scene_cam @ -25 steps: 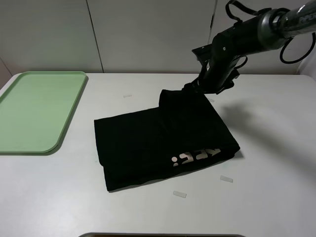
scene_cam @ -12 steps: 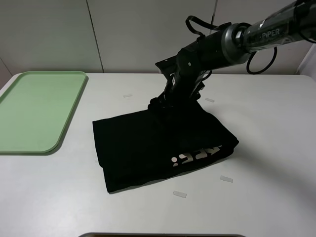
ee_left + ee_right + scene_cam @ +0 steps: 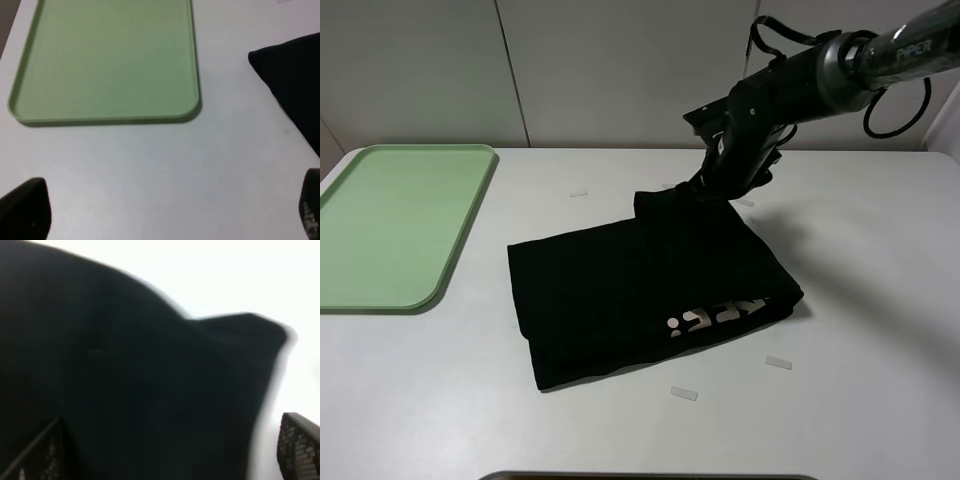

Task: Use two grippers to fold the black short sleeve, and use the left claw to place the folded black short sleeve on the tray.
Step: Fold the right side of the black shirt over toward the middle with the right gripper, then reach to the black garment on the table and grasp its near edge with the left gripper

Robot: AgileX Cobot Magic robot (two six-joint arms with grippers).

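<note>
Right gripper (image 3: 710, 183) hangs low over one edge of the black short sleeve (image 3: 640, 290). Its own camera shows its fingers (image 3: 300, 445) spread wide, with dark cloth filling the space between and beneath them. That view is blurred, so whether a pad touches the fabric cannot be told. Just beside this gripper a lip (image 3: 655, 197) of the shirt's edge stands up off the table (image 3: 860, 300). The rest of the garment lies flat and partly folded, its pale lettering (image 3: 715, 315) at the edge farthest from the fingers. Left gripper (image 3: 167, 214) is also spread, holding nothing, over bare table. The tray (image 3: 105, 55) lies ahead of it, and only a corner of the shirt shows off to one side, well apart from its fingers.

The likeliest trouble is in the pinch. If the right gripper closes on the raised lip alone, it may catch a single layer, and pulling would peel the fold open rather than carry it over. With the left gripper nowhere near the cloth, nothing pins the opposite side, so a drag could slide the whole bundle across the smooth table instead of folding it. The shirt's edges sit askew, so a further fold may come out lopsided, and a loose bundle lifted by one claw could fall open short of the tray
</note>
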